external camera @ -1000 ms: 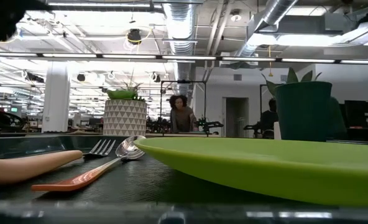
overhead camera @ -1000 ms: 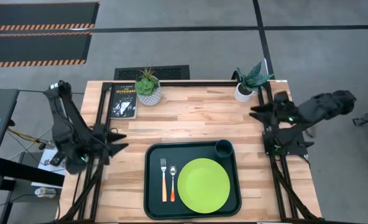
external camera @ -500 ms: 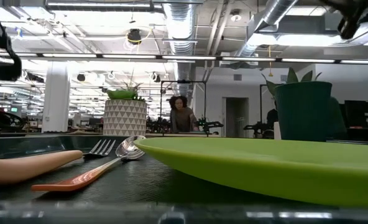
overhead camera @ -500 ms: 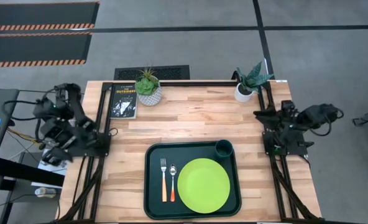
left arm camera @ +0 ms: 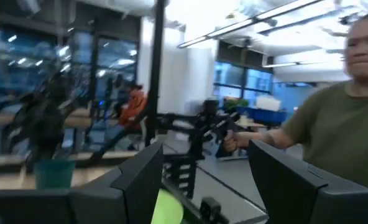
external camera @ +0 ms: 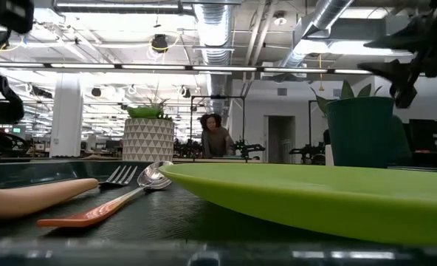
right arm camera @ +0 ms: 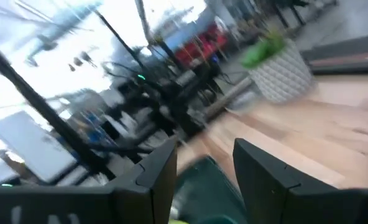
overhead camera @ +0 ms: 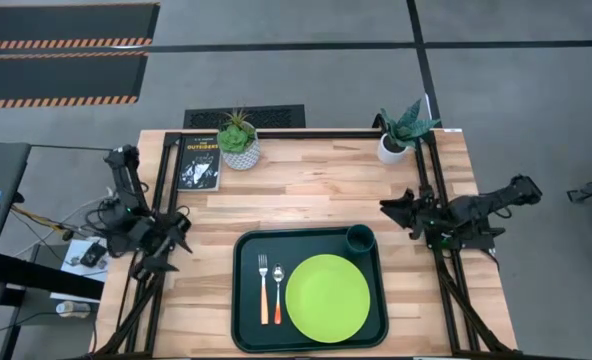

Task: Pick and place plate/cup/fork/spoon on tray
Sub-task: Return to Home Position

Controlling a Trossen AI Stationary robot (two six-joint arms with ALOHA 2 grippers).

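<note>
The dark tray point(overhead camera: 241, 300) lies on the table's near middle. On it rest the lime-green plate point(overhead camera: 327, 297), the dark teal cup point(overhead camera: 361, 238) upright at the far right corner, and the fork point(overhead camera: 263, 288) and spoon point(overhead camera: 277, 290) side by side left of the plate. The low view shows the plate point(external camera: 314, 196), cup point(external camera: 360, 131), fork tines point(external camera: 119, 175) and spoon bowl point(external camera: 153, 174). My left gripper point(overhead camera: 176, 243) is open and empty at the table's left edge, clear of the tray. My right gripper point(overhead camera: 388, 210) is open and empty, far-right of the cup.
A black book point(overhead camera: 198, 163) and a white potted plant point(overhead camera: 239, 140) stand at the far left, another potted plant point(overhead camera: 401, 135) at the far right. Bare wood lies between them and the tray. People show in the room beyond point(external camera: 217, 137) point(left arm camera: 339, 118).
Both arms have moved. My right gripper has come down and toward the near edge, ending close to the cup's far right. My left arm has drawn back toward the left edge. The things on the tray have stayed put.
</note>
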